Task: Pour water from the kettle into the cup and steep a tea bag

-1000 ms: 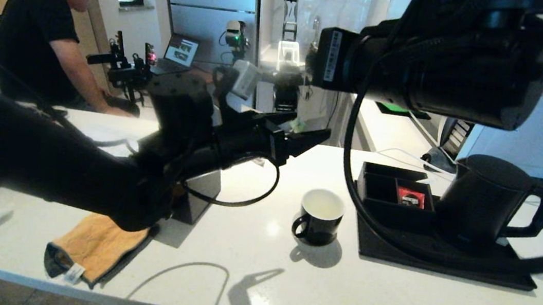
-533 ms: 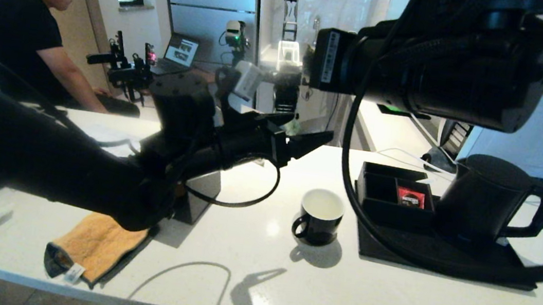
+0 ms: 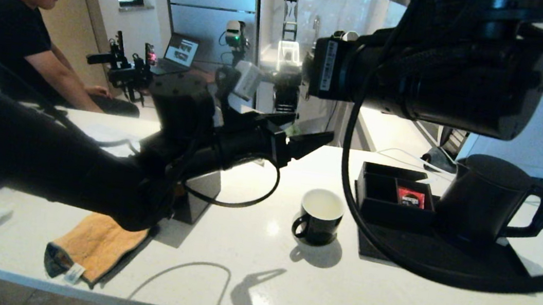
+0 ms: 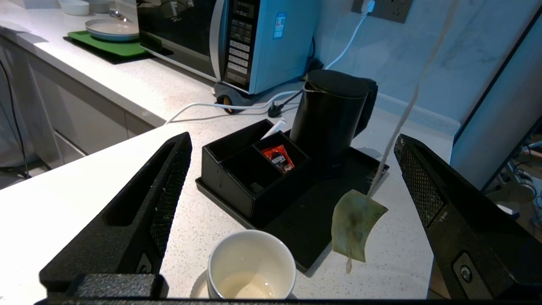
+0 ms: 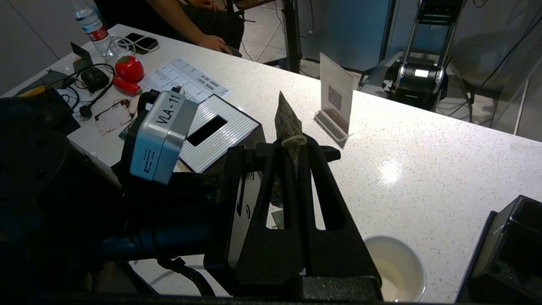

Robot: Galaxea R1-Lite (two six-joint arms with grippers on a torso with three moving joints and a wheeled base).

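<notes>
The tea bag (image 4: 355,224), a pale grey-green sachet, hangs on a white string between the wide-open fingers of my left gripper (image 4: 292,142), touching neither finger. It hangs above the counter, beside the cup (image 4: 250,262). My right gripper (image 5: 290,144) is above it, shut on a speckled paper piece with the string looped over it. The black cup (image 3: 320,218) stands on the counter with a little pale water (image 4: 245,288) in its white inside. The black kettle (image 3: 483,199) stands upright on the black tray (image 4: 313,212). My left gripper (image 3: 307,132) hovers above and behind the cup.
A black compartment box with a red packet (image 3: 410,196) shares the tray. A black tissue box (image 3: 201,196) and an orange cloth (image 3: 94,245) lie under my left arm. An acrylic sign stand (image 5: 336,101) is behind. A microwave (image 4: 237,38) stands beyond the kettle.
My arms have barely moved; the right arm has shifted very slightly. The man in the background has leaned further left.
</notes>
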